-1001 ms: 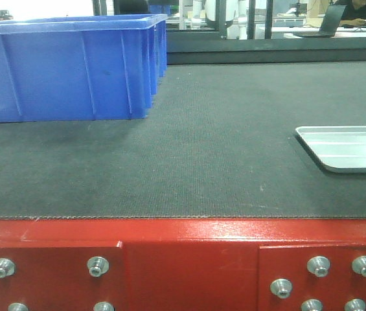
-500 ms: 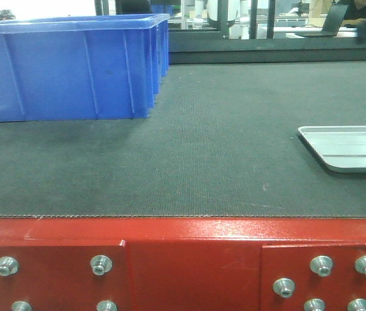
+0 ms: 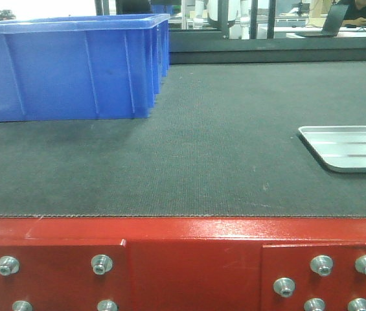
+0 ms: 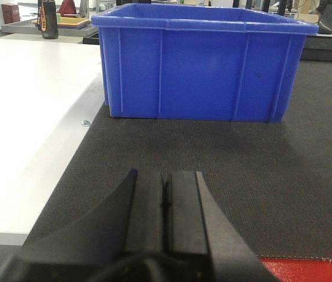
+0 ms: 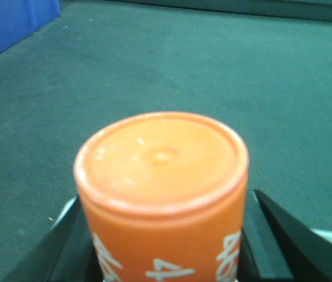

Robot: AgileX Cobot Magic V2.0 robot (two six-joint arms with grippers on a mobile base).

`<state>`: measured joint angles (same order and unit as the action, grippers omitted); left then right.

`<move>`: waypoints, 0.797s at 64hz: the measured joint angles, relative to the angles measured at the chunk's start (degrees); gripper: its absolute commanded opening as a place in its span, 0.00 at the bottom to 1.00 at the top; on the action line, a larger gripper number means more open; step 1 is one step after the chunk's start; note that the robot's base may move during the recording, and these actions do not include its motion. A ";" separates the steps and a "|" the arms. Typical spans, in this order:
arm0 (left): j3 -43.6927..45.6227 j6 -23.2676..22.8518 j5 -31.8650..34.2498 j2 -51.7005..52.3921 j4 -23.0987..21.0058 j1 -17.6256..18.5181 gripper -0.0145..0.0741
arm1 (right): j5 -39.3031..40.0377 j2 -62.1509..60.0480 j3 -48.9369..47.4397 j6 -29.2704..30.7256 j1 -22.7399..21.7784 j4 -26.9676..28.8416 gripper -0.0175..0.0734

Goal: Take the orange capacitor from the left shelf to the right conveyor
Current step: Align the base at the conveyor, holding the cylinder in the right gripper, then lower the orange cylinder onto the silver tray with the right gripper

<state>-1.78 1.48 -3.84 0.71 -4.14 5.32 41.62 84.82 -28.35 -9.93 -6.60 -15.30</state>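
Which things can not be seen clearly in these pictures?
- Right claw: right wrist view, its tips hidden behind the small orange cylinder capacitor.
- Capacitor's base: cut by the bottom edge.
- Flat silver metal tray: front view, cut by the right edge.
- Steel shelf: in no view.

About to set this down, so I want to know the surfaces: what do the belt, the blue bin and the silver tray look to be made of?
Belt: dark woven rubber or fabric, matte, fine ribbed texture. Blue bin: moulded plastic, slightly glossy, ribbed walls. Silver tray: likely aluminium or steel, brushed sheen, grooved. The orange capacitor looks smooth and plastic-sleeved in the right gripper.
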 measured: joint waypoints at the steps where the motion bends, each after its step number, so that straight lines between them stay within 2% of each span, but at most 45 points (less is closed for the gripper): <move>1: 0.00 0.00 0.00 0.00 0.00 0.00 0.02 | 0.86 0.46 0.31 0.00 -0.22 0.00 0.34; 23: 0.00 0.00 0.00 0.00 0.00 0.00 0.02 | 13.76 11.35 1.94 0.00 -1.54 -0.10 0.34; 41: 0.00 0.00 0.00 0.00 0.00 0.00 0.02 | 17.89 17.92 1.94 0.00 -1.54 -0.10 0.35; 47: 0.00 0.00 0.00 0.00 0.00 0.00 0.02 | 17.89 18.18 1.94 0.00 -1.54 -0.10 0.43; 51: 0.00 0.00 0.00 0.00 0.00 0.00 0.02 | 17.89 18.18 1.94 0.00 -1.54 -0.10 0.57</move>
<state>-1.78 1.48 -3.84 0.71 -4.14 5.32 59.51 103.00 -26.40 -9.93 -8.13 -15.41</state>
